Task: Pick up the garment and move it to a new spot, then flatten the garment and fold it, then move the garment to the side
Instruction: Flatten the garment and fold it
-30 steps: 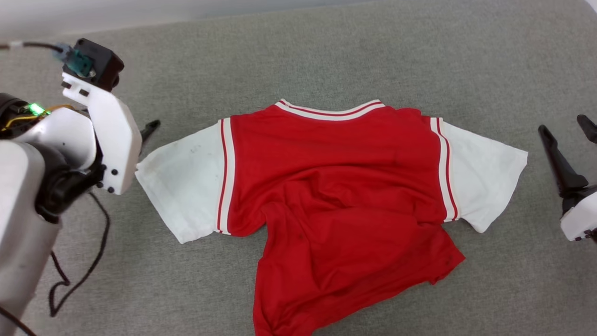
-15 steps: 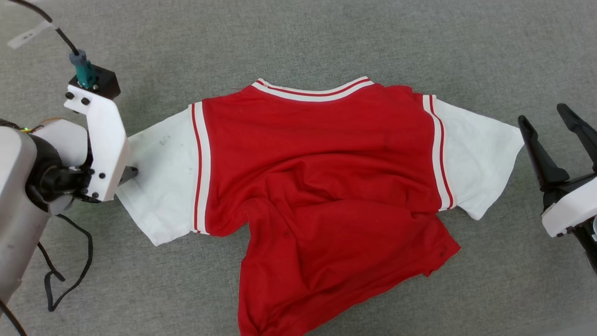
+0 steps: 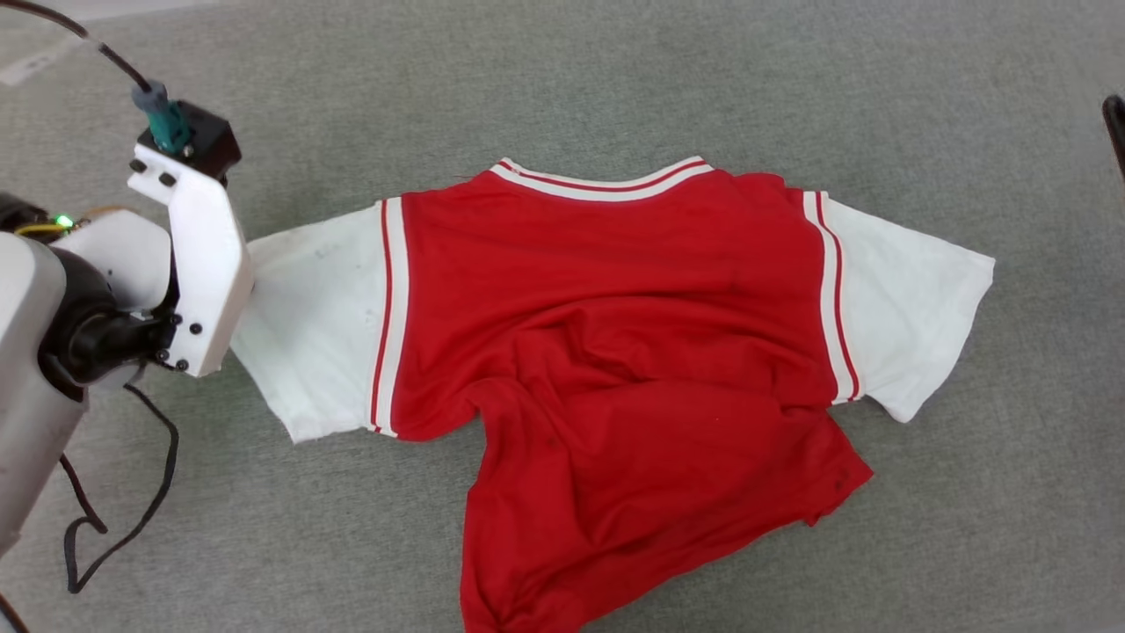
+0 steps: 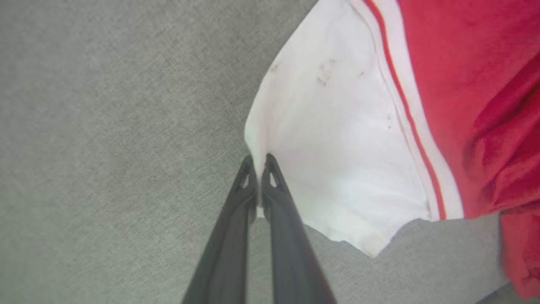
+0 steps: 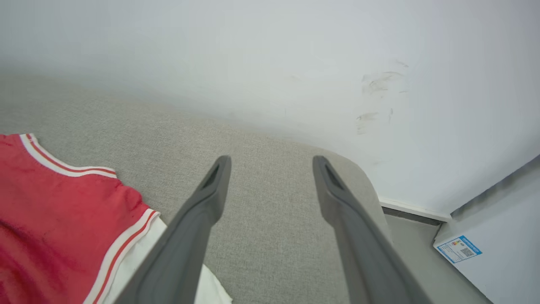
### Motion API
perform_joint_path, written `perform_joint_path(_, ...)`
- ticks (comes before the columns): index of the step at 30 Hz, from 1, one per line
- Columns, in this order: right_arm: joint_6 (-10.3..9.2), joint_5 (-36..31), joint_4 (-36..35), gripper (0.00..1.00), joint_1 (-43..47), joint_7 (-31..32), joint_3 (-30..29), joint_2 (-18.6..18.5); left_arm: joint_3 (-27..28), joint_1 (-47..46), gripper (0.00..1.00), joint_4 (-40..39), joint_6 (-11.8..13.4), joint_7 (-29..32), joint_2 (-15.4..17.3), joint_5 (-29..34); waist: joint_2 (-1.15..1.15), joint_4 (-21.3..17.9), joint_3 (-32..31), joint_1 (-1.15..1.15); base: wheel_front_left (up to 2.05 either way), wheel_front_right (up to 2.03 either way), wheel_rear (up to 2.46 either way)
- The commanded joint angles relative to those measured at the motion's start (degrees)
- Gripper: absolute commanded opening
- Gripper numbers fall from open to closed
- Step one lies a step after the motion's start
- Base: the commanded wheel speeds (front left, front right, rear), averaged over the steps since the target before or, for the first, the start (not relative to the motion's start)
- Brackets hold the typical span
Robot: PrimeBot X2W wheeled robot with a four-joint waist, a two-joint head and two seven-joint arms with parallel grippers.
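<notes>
**Head view.** The garment point(image 3: 615, 334) is found lying on a grey fabric surface point(image 3: 615, 79). Its collar points away from the robot, its red body is rumpled toward the hem, and its white sleeves are spread outward. The left arm point(image 3: 198, 264) is placed at the edge of the sleeve point(image 3: 316, 334) on the robot's left. Its fingers are hidden behind the white wrist housing. A black cable point(image 3: 114, 519) is seen hanging below the arm. One dark finger point(image 3: 1114, 127) is noted at the right edge, well apart from the garment.

**Left wrist view.** The left gripper point(image 4: 258, 162) is seen with its jaws brought together. The edge of the white sleeve is pinched between the tips. The rest of the sleeve lies on the surface to the right of the fingers, and faint marks are noted on it. Striped trim and red cloth lie beyond.

**Right wrist view.** The right gripper point(image 5: 272, 162) is seen with its jaws wide apart and nothing between them, held over the grey surface. The collar and shoulder of the garment are seen at lower left. A white wall point(image 5: 253, 50) stands behind, and a blue-edged label point(image 5: 459, 249) is noted at lower right.
</notes>
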Motion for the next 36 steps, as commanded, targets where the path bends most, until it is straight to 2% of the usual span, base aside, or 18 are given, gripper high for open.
perform_joint_path(1, -0.02, 0.47, -0.36, 1.0, -0.62, 1.19, 0.74, -0.97, -0.13, -0.7, 0.0, -0.61, -0.01, -0.42, 0.41, 0.13, 0.0, 0.42, -0.32, 0.0, 0.0, 0.0, 0.0)
perform_joint_path(4, -0.02, 4.21, -2.16, 1.0, -2.99, 10.26, 5.95, -6.17, -0.65, -1.3, 0.0, -3.66, -0.01, -1.99, 1.2, -0.23, 0.0, 1.37, -0.52, 0.0, 0.0, 0.0, 0.0)
perform_joint_path(9, -0.02, 14.0, -3.54, 1.0, -7.48, 28.88, 15.61, -14.83, -1.58, -2.33, 0.0, -7.31, -0.01, -3.02, 1.2, 0.06, 0.0, 3.11, 0.39, 0.0, 0.0, 0.0, 0.0)
perform_joint_path(11, -0.02, 16.76, -2.81, 1.0, -9.08, 35.3, 18.55, -16.6, -1.95, -2.85, 0.0, -8.09, -0.01, -3.26, 0.59, 0.51, 0.0, 3.95, 1.26, 0.0, 0.0, 0.0, 0.0)
perform_joint_path(15, -0.03, 20.33, 0.91, 1.0, -12.69, 43.93, 22.45, -16.64, -2.81, -4.3, 0.0, -8.77, -0.01, -3.85, -0.78, 1.28, 0.0, 5.43, 3.18, 0.0, 0.0, 0.0, 0.0)
perform_joint_path(21, -0.02, 21.94, 9.34, 1.0, -15.52, 46.14, 25.06, -12.86, -4.15, -6.45, 0.0, -8.98, -0.02, -4.92, -2.22, 1.98, 0.0, 7.38, 5.85, 0.0, 0.0, 0.0, 0.0)
perform_joint_path(26, -0.03, 23.3, 15.0, 1.0, -13.35, 44.35, 29.09, -9.15, -4.95, -6.72, 0.0, -8.25, -0.02, -6.02, -2.2, 1.52, 0.0, 8.05, 6.81, 0.0, 0.0, 0.0, 0.0)
perform_joint_path(30, -0.01, 25.5, 16.51, 1.0, -11.99, 40.98, 31.53, -7.27, -5.77, -6.21, 0.0, -7.48, -0.02, -7.03, -2.1, 0.92, 0.0, 8.07, 6.15, 0.0, 0.0, 0.0, 0.0)
perform_joint_path(31, 0.04, 25.5, 16.29, 0.96, -12.5, 39.55, 31.6, -7.7, -5.92, -6.03, 0.0, -7.31, -0.02, -7.55, -2.12, 0.87, 0.0, 7.99, 5.7, 0.0, 0.0, 0.0, 0.0)
perform_joint_path(32, 0.06, 25.45, 16.17, 0.18, -13.13, 38.24, 31.5, -8.36, -6.22, -5.86, 0.0, -7.05, -0.02, -7.96, -2.08, 0.68, 0.0, 7.92, 5.1, 0.0, 0.0, 0.0, 0.0)
perform_joint_path(33, 0.05, 25.73, 15.98, 0.0, -13.71, 37.23, 31.46, -9.14, -6.79, -5.91, 0.0, -7.36, -0.02, -8.75, -1.95, 0.75, 0.0, 7.79, 4.36, 0.0, 0.0, 0.0, 0.0)
perform_joint_path(36, -0.03, 26.29, 14.96, 0.0, -16.0, 33.33, 30.46, -12.03, -7.32, -5.85, 0.0, -7.12, -0.02, -11.75, -1.44, 0.7, 0.0, 7.41, 1.63, 0.0, 0.0, 0.0, 0.0)
